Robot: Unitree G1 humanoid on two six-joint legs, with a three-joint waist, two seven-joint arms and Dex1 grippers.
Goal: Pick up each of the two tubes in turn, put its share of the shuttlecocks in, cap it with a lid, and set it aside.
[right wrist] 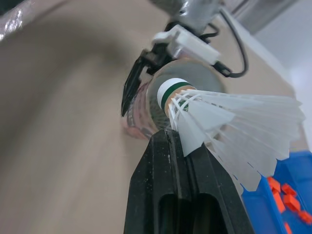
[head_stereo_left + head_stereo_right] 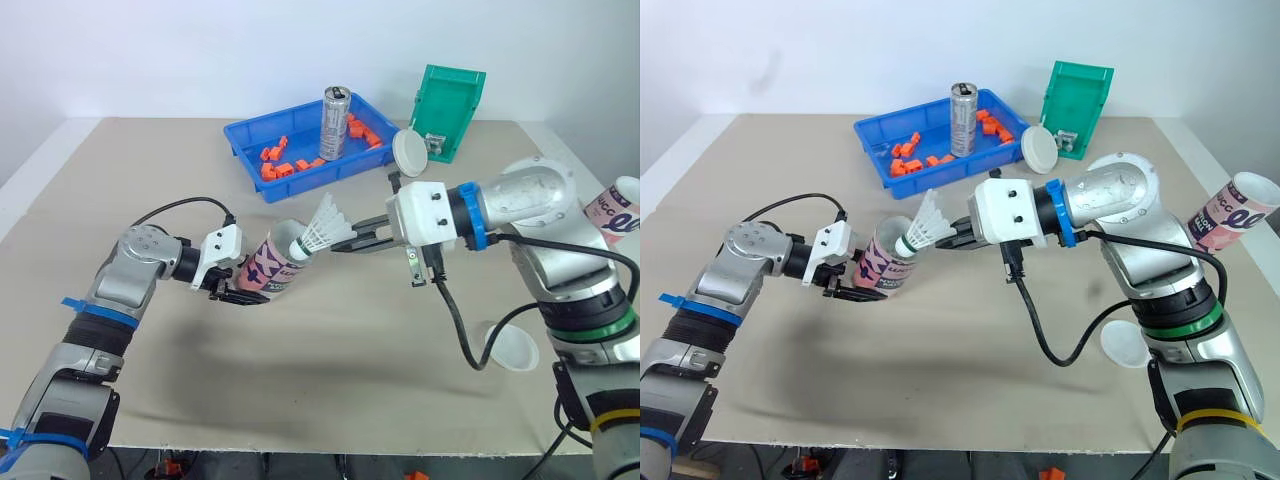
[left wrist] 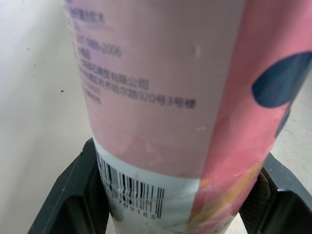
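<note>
In front of the blue tray [image 2: 241, 146], left fingers [image 2: 234, 296] squeeze the pink tube [image 2: 270, 268], tilted, mouth up toward the tray, barcode near its bottom. Right fingers [image 2: 366, 240] pinch a shuttlecock [image 2: 318, 234], cork at that mouth.

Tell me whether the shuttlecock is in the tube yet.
Not in: the shuttlecock has its cork at the mouth of the tube, feathers outside, pinched by the right gripper.

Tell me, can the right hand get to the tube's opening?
Likely yes: the left hand tilts the tube open toward the right hand, whose shuttlecock sits at the mouth, nothing between.
</note>
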